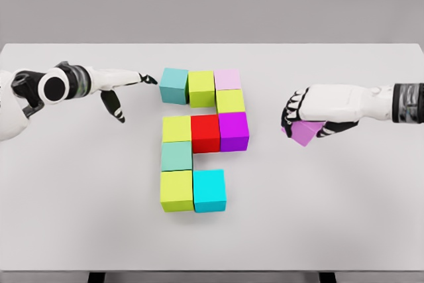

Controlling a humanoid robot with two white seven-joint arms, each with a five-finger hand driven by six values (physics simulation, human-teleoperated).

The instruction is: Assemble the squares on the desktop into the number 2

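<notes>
Matte white worktop [344, 217], flat and plain, rounded near corners; its near edge is partly cut off at the bottom of the head view. Ten smooth, solid-coloured cubes sit at mid-worktop, faces touching, no labels or writing anywhere.

Far row: teal cube [174, 85], yellow-green cube [201, 88], pale pink cube [228, 79]. Below the pink one – a second yellow-green cube [230, 101]. Middle row: yellow-green cube [177, 128], red cube [205, 132], magenta cube [234, 130]. Below the row's left end sits a dull green cube [177, 156], then at the near end a yellow-green cube [177, 190] with a cyan cube [209, 190] just beside it on the right.

Left hand [119, 87] – glossy white shell, black joints – hovers near the far left of the group, fingers spread, index tip pointing at and close to the teal cube, holding nothing. Forearm runs off the left edge.

Right hand [311, 114] is well apart from the group, toward the right edge, fingers curled around a violet cube [306, 132]; only the cube's lower part shows, the rest is hidden under the palm. Can't tell if it touches the worktop.
</notes>
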